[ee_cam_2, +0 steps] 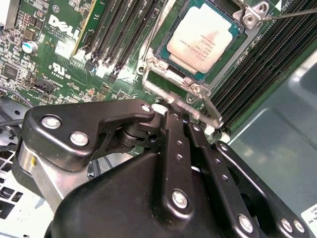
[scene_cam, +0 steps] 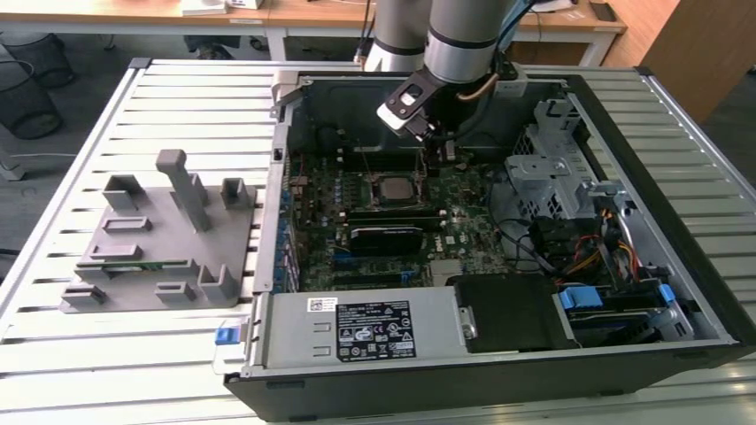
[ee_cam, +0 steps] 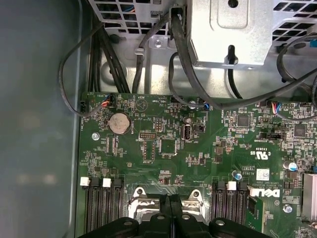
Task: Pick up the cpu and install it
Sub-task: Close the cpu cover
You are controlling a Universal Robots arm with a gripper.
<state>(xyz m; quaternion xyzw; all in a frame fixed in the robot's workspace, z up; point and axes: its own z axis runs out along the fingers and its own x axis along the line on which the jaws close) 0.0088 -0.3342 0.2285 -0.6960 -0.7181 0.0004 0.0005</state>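
The cpu (ee_cam_2: 198, 42) lies flat inside the black motherboard socket (ee_cam_2: 163, 69), silvery top up with a greenish rim around it. In the exterior view the cpu (scene_cam: 394, 189) sits mid-board, and my gripper (scene_cam: 445, 156) hangs just to the right of it, low over the board. In both wrist views the two black fingers are pressed together with nothing between them: gripper (ee_cam_2: 174, 113), gripper (ee_cam: 171, 203). Their tips stand at the socket's metal frame edge (ee_cam: 190, 202), beside the cpu, not on it. A thin socket lever (ee_cam_2: 290, 12) runs past the far corner.
The open computer case (scene_cam: 697, 292) lies on a slatted table (scene_cam: 189, 88). A grey fixture block (scene_cam: 165, 239) stands at the exterior view's left. Memory slots (ee_cam_2: 119, 34) flank the socket; cables (ee_cam: 181, 54) and a drive cage (scene_cam: 550, 168) crowd one side.
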